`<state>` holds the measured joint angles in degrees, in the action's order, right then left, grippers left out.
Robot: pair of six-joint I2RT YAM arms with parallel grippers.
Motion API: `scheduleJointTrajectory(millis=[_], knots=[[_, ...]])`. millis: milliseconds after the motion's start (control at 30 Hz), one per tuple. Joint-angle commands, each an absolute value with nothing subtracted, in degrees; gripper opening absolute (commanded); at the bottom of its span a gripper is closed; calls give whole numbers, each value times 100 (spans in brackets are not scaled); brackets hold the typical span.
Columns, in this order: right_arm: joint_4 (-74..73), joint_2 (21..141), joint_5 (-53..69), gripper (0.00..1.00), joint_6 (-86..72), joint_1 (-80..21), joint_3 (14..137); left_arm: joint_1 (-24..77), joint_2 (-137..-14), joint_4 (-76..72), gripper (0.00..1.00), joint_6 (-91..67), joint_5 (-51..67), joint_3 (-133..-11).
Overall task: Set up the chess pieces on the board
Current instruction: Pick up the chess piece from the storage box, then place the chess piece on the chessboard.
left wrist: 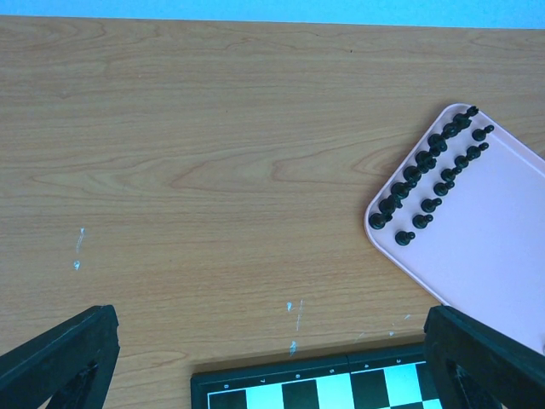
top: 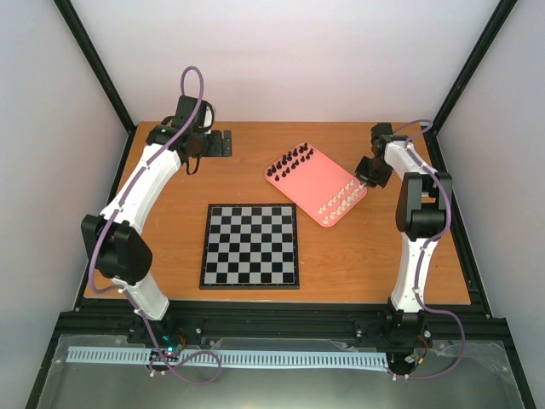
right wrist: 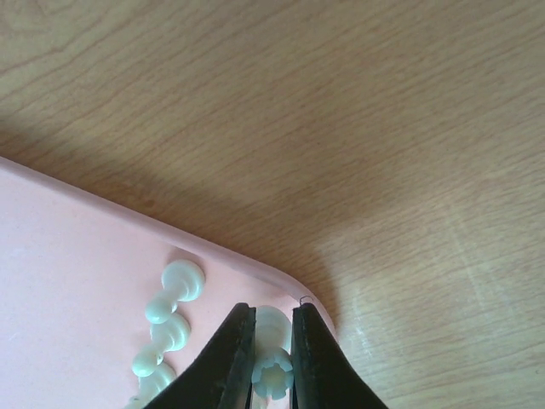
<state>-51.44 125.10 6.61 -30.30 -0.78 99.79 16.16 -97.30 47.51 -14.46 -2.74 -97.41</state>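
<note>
The black-and-silver board (top: 250, 285) lies bare at the table's near middle; its far edge shows in the left wrist view (left wrist: 341, 383). The pink tray (top: 313, 183) behind it holds black chess pieces (top: 292, 159) along its far-left edge and cream-white pieces (top: 338, 201) along its near-right edge. My right gripper (top: 364, 180) is at the tray's right corner, shut on a white rook (right wrist: 274, 371) between its fingers (right wrist: 223, 358). My left gripper (top: 192, 160) hangs open and empty over bare wood, behind the board's far-left corner.
The black fingers of my left gripper hang over the table's back left beside my left wrist. In the left wrist view the tray (left wrist: 494, 256) with the black pieces (left wrist: 430, 175) is to the right. Several white pieces (right wrist: 170, 315) stand just left of the held rook.
</note>
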Motion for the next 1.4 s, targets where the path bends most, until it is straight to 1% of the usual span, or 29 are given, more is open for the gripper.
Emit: scheduleJointTrajectory(millis=[0,233,367,533,633,733,867,1067,1233,1367], knots=[[-5168,12299,359,8,-2913,-60,10172,1621,-9797,4773,100,-1476,-259,-10028],[-5290,12215,129,4,-2564,-89,10527,1630,-9813,4773,100,-1477,-246,-10076],[-5596,12175,-56,3,-2261,-325,10987,1619,-9799,4800,100,-1500,-286,-10096],[-6173,12162,-7,3,-1937,-869,11809,1622,-9807,4949,100,-1545,-426,-10173],[-6426,12106,117,3,-1912,-1243,11983,1625,-9746,4991,100,-1576,-503,-10156],[-6639,12058,0,3,-1847,-1846,12100,1626,-9638,4994,100,-1599,-527,-10050],[-6859,11989,-116,3,-1852,-2407,12050,1626,-9514,5008,100,-1609,-607,-9917],[-6748,11836,-206,3,-1873,-2979,11535,1624,-9354,5024,100,-1639,-713,-9841],[-6418,11727,-124,3,-2063,-3347,10939,1626,-9281,5021,100,-1641,-755,-9779],[-6319,11804,-260,3,-2053,-3530,10806,1626,-9231,4994,100,-1643,-779,-9707]])
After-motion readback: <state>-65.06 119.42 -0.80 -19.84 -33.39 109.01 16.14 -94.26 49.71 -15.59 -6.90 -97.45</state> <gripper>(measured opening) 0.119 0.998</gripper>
